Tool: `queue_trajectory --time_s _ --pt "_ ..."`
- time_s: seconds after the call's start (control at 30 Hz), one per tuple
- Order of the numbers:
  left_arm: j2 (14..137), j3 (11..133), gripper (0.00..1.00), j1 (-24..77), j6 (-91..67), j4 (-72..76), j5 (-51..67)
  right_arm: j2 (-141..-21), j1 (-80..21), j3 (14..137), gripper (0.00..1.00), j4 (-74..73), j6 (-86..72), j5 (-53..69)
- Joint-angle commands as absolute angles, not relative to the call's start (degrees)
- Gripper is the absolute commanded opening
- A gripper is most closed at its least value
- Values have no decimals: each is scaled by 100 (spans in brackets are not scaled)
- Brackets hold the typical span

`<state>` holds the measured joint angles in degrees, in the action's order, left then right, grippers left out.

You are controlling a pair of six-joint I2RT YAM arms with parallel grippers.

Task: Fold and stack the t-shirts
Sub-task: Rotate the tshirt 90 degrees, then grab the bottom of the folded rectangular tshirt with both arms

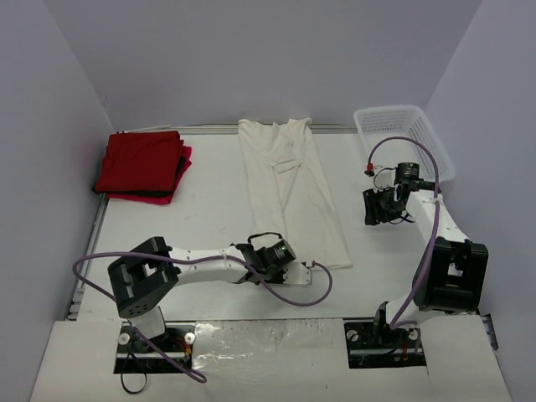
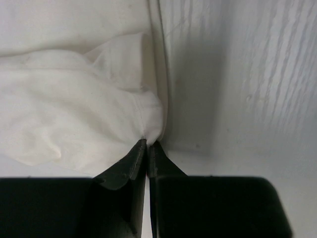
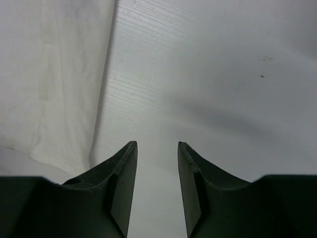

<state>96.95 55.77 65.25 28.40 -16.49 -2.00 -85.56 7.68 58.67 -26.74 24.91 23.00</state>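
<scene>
The cream-white t-shirt [image 1: 289, 188] lies folded into a long strip down the middle of the table, collar end at the far side. My left gripper [image 1: 287, 256] sits at its near left corner, shut on a bunched bit of the hem [image 2: 148, 116]; the cloth [image 2: 74, 119] puckers toward the left gripper [image 2: 147, 143]. Red t-shirts [image 1: 142, 165] lie folded in a stack at the far left. My right gripper [image 1: 381, 209] hovers right of the cream shirt, open and empty [image 3: 157, 145], with the shirt's edge [image 3: 64, 74] to its left.
A white mesh basket [image 1: 402, 138] stands at the far right corner. A purple cable [image 1: 310, 285] on my left arm loops above the table near the shirt's near end. Grey walls close in the table on three sides.
</scene>
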Motion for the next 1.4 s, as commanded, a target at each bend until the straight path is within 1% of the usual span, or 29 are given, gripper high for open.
queue_trajectory --time_s 0.0,0.03,0.1,0.2,0.27,0.47,0.63,0.77,0.9,1.07,1.37 --pt "9300 5757 2 6004 2988 -2575 526 -8350 651 5994 34 -2768 2487 2723" --pt "9247 5792 2 5855 3006 -2706 754 -8332 511 6012 32 -2769 2496 2855" --pt "9202 5941 2 5469 3015 -2882 1036 -8262 326 6021 32 -2760 2610 2918" --pt "9167 6055 2 5161 3014 -3137 1309 -8192 35 5942 33 -2760 3066 2953" --pt "9150 6073 2 5072 3015 -3182 1441 -8122 -245 5819 33 -2777 3408 3005" --pt "9403 6231 2 4624 2936 -3296 1994 -7937 -676 5547 34 -2988 4630 3331" --pt "9562 6424 2 4141 2822 -3472 2715 -7656 -1116 5212 34 -2997 5395 3155" --pt "9676 6521 2 3561 2716 -3516 3190 -7489 -1590 5098 34 -2971 5370 2945" --pt "9756 6530 2 3402 2707 -3533 3410 -7462 -2187 5063 34 -2979 5186 2751" --pt "9887 6486 2 3235 2751 -3542 3507 -7707 -3074 5010 33 -2962 4879 2417" --pt "9984 6478 2 2901 2733 -3542 3691 -8024 -3559 4878 31 -2918 4649 2136"
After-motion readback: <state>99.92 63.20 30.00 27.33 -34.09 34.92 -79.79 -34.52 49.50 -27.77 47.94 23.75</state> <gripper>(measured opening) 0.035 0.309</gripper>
